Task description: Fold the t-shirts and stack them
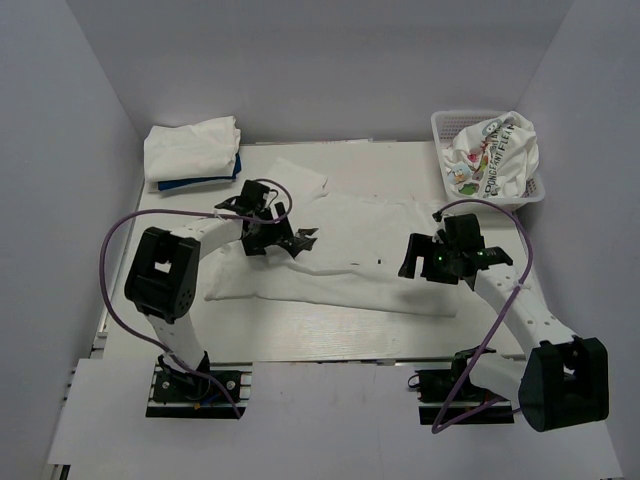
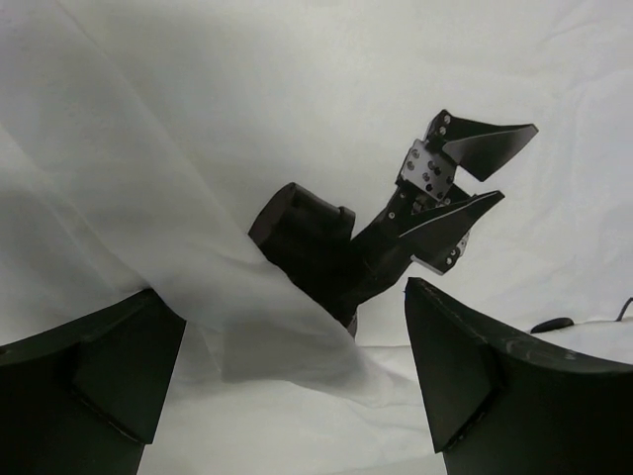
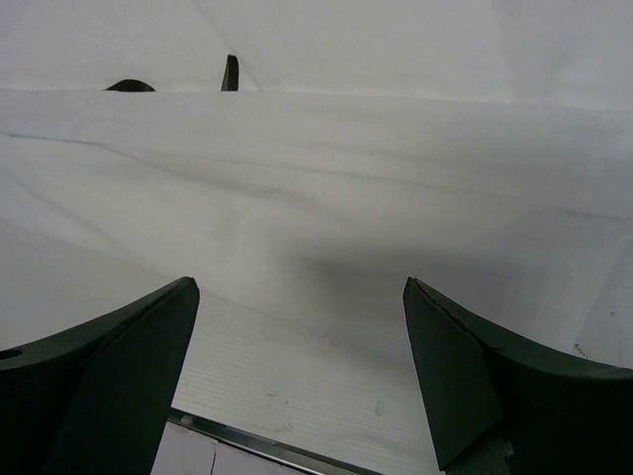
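plain white cloth t-shirt (image 1: 370, 272) spread on white table (image 1: 300, 330); left gripper (image 1: 303, 241) wide apart w/ shirt fold btwn fingers; right gripper (image 1: 408, 257) wide apart, over shirt.

Site: robot lab test cell | enclosure: plain white panel walls (image 1: 320, 60) on three sides | white table (image 1: 330, 330) | left arm (image 1: 165, 270), right arm (image 1: 520, 310) bolted on metal base rails (image 1: 195, 385) | loose purple cable (image 1: 108, 290)

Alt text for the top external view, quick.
A white t-shirt lies spread on the table, the left tool and right tool open above it. Folded shirts sit far left; a basket holds a printed shirt.
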Controlling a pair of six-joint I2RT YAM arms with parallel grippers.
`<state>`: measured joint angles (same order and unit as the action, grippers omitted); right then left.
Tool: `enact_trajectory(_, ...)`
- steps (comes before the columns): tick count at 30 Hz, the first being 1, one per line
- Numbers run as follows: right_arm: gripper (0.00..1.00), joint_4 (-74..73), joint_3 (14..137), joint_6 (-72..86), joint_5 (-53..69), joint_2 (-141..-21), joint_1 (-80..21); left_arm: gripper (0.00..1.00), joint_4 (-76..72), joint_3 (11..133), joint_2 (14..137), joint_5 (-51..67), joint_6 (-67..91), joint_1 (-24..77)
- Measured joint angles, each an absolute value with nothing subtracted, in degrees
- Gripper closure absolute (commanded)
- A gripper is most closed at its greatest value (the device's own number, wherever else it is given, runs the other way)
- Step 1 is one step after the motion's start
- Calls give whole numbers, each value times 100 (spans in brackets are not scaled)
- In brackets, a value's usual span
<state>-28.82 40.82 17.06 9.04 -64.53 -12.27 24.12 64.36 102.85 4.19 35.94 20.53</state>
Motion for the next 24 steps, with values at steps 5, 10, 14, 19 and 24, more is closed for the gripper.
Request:
enact_trajectory(5,10,-2880,4082,1708,895,-6412,-1229,1,2281,6667,10381,574,3597,2053)
enact_trajectory(10,10,-2877,4082,1710,869,-6412,-1229,1,1981,7323,10871,760,3603,2053)
enact_trajectory(14,10,-2877,4082,1708,781,-6412,-1227,1,1890,7933,11520,790,3605,2043)
enact_trajectory(19,10,-2902,4106,1708,766,-6412,-1229,1,2141,9056,12125,569,3551,2040)
enact_trajectory(24,10,-2899,4145,1684,779,-6401,-1229,1,2351,9476,11974,303,3395,2040)
